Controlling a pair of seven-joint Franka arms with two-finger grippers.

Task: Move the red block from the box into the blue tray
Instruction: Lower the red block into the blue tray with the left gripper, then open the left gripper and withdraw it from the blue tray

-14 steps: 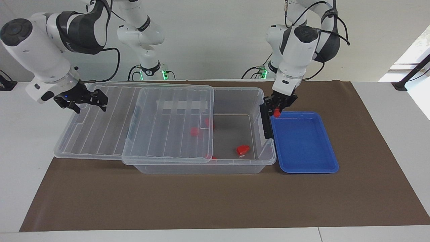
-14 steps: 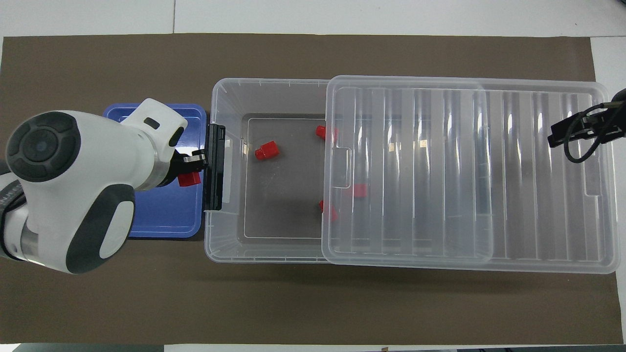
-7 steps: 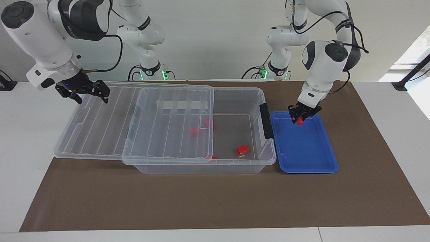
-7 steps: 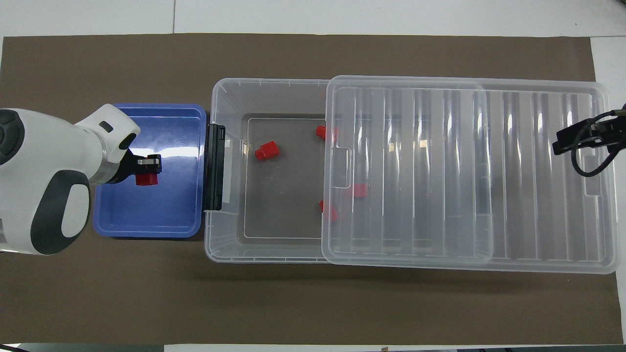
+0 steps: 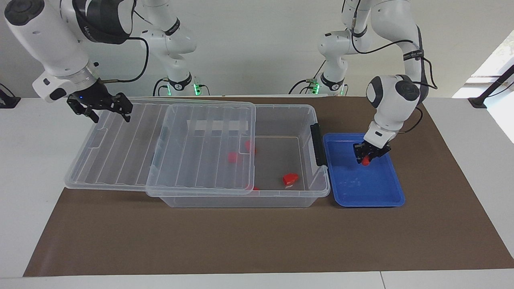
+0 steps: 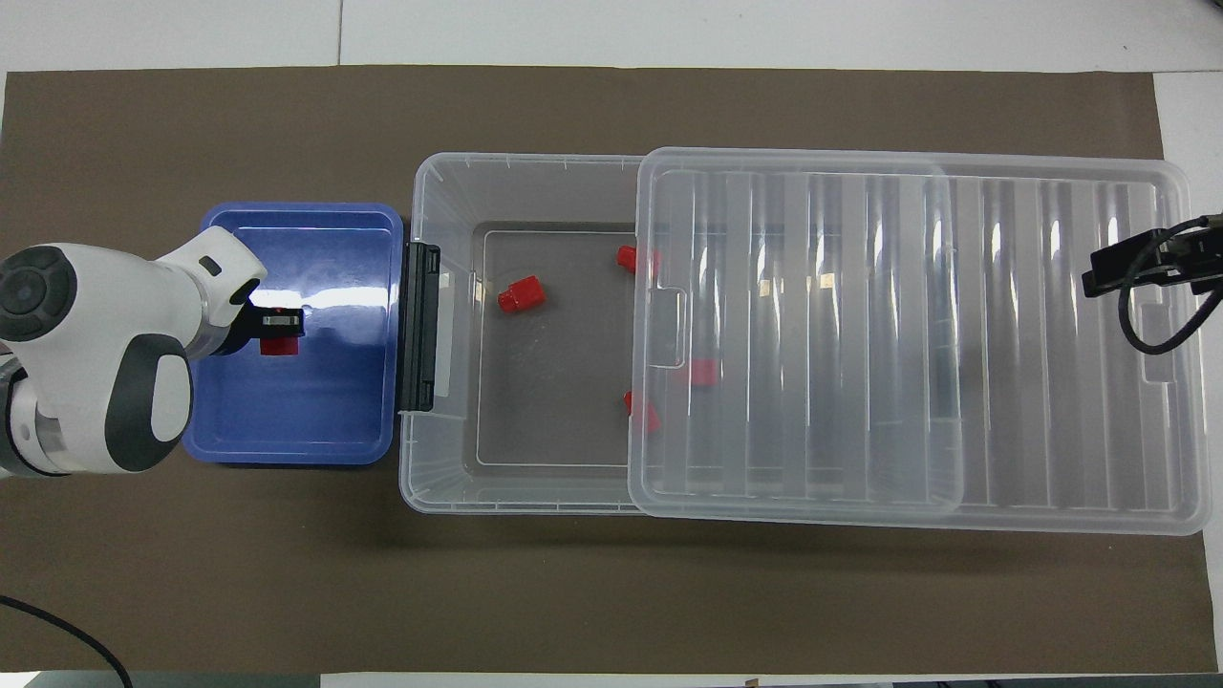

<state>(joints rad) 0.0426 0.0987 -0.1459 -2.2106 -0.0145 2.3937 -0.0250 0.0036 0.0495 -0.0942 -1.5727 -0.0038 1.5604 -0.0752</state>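
This is a robotics lab. Two white robot arms (image 5: 60,44) (image 5: 395,92) stand bolted at the twelve o'clock edge of a plain white bench (image 5: 24,160), with green indicator lights (image 5: 195,89) glowing at their bases and black cables (image 5: 138,68) looped along them. A brown mat (image 5: 241,237) covers the work area beneath a bare white wall (image 5: 257,44).

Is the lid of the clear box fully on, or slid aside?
Slid aside: the lid overhangs the box toward the right arm's end, uncovering part.
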